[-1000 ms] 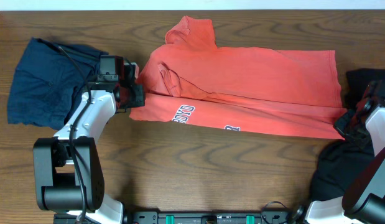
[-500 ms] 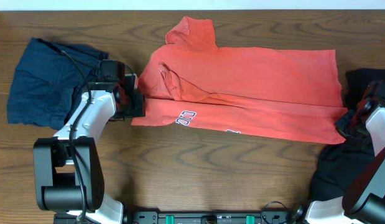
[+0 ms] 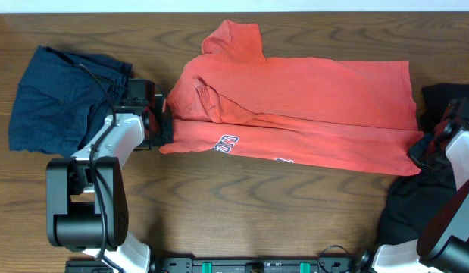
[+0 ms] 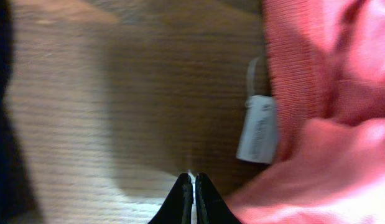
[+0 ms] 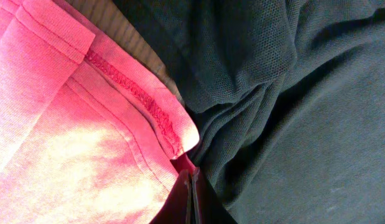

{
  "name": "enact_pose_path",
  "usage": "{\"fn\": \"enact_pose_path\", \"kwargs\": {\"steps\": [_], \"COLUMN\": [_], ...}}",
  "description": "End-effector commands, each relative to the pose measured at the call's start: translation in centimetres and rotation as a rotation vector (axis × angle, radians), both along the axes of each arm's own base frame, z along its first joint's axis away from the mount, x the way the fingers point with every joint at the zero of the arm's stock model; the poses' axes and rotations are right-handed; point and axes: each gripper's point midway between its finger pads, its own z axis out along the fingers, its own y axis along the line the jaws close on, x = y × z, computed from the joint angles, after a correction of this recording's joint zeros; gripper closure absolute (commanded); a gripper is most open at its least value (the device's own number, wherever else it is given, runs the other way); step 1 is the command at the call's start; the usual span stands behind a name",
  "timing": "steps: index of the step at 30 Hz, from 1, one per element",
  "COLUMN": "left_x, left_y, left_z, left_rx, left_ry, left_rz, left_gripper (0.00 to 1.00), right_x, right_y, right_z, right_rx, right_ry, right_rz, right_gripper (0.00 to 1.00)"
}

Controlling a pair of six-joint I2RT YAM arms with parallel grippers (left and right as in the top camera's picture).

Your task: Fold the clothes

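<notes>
Coral-red T-shirt (image 3: 310,106) lies across the table (image 3: 242,208), bare wood along its near edge. Left hand (image 4: 193,182), pressed together, meets its left edge; right hand (image 5: 190,175) pinches its hem corner.

- Coral-red T-shirt (image 3: 310,106): folded lengthwise, spread flat at centre, white lettering peeking along lower edge.
- Navy garment (image 3: 52,102): crumpled, far left.
- Black garment (image 3: 408,212): bunched, far right.
</notes>
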Motion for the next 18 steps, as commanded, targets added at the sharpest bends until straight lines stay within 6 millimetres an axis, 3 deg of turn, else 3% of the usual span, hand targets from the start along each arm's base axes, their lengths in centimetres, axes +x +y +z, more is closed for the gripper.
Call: {"fn": "enact_pose_path", "kwargs": {"steps": [1,4,6,11,15,18], "left_x": [-0.9,-1.4,-1.6,-1.1,-0.7,-0.7], "left_y": [1.5,1.5,1.3,-0.1,-1.5,-2.9], "left_z": [-0.7,-0.7,-0.1,3.7,7.4,8.7], "left_rx": [0.081,0.078,0.063,-0.018,-0.098,-0.167], "left_ry": [0.037,0.059,0.067,0.030,-0.051,-0.082], "left_rz": [0.019,0.035,0.048,0.031,0.009,-0.018], "left_gripper": [0.94,0.94,0.94,0.90,0.94,0.94], "right_x": [-0.1,-0.1,-0.1,1.1,2.8,3.6], "right_y": [-0.6,-0.6,-0.7,0.0,0.4,0.8], "right_z": [0.5,0.5,0.6,1.3,3.8,6.3], "right_rx": [-0.025,-0.025,-0.025,0.016,0.032,0.032], "right_ry": [-0.013,-0.013,-0.014,-0.074,-0.173,-0.261], "right_rz": [-0.020,-0.020,-0.020,-0.008,0.035,0.050], "right_gripper": [0.99,0.98,0.89,0.84,0.83,0.80]}}
